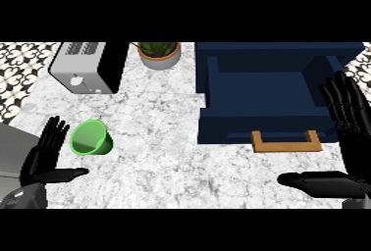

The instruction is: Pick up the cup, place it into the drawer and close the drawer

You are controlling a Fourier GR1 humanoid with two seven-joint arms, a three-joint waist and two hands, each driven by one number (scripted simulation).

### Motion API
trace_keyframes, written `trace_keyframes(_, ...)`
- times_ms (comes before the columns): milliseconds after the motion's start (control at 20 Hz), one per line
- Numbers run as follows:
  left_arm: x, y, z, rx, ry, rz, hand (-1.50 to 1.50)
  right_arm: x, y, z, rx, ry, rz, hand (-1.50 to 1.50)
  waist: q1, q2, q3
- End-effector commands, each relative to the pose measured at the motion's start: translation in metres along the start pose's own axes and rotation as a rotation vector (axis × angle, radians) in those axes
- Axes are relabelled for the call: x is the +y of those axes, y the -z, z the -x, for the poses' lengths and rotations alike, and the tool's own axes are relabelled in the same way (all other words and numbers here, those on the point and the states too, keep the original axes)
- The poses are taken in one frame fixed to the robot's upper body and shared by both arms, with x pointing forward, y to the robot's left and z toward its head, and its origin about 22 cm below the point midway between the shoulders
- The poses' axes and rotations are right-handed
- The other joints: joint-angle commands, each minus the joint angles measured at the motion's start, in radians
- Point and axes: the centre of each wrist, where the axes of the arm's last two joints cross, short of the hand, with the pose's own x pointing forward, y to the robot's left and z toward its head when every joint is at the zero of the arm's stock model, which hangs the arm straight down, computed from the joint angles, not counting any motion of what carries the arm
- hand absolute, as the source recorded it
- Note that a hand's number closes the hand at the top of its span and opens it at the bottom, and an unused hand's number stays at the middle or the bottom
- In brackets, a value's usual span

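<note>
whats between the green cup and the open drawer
Only bare marble counter, in the head view, between the green cup and the navy drawer.

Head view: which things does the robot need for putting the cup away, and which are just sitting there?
For the job:
- green cup
- blue drawer, open
- its wooden handle
- left hand and right hand, both open

Just sitting there:
- toaster
- potted plant
</note>
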Motion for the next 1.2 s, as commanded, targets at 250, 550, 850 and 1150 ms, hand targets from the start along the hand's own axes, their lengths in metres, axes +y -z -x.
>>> trace_keyframes(250, 0.008, -0.014, 0.015, -0.050, -0.030, -0.003, -1.50, 0.012, 0.000, 0.017, -0.012, 0.010, -0.014, -1.50, -0.008, 0.005, -0.002)
trace_keyframes(550, 0.005, -0.006, 0.012, -0.057, -0.037, 0.009, -1.50, 0.008, 0.008, 0.003, -0.005, 0.013, -0.020, -1.50, -0.010, 0.005, -0.002)
trace_keyframes(850, -0.015, -0.004, 0.022, -0.072, -0.041, 0.024, -1.50, 0.002, -0.012, -0.005, -0.004, 0.021, -0.014, -1.50, -0.020, 0.005, -0.003)
trace_keyframes(1150, -0.031, 0.005, 0.025, -0.081, -0.099, 0.032, -1.50, -0.004, -0.001, -0.001, -0.011, 0.032, -0.026, -1.50, -0.018, 0.007, -0.003)
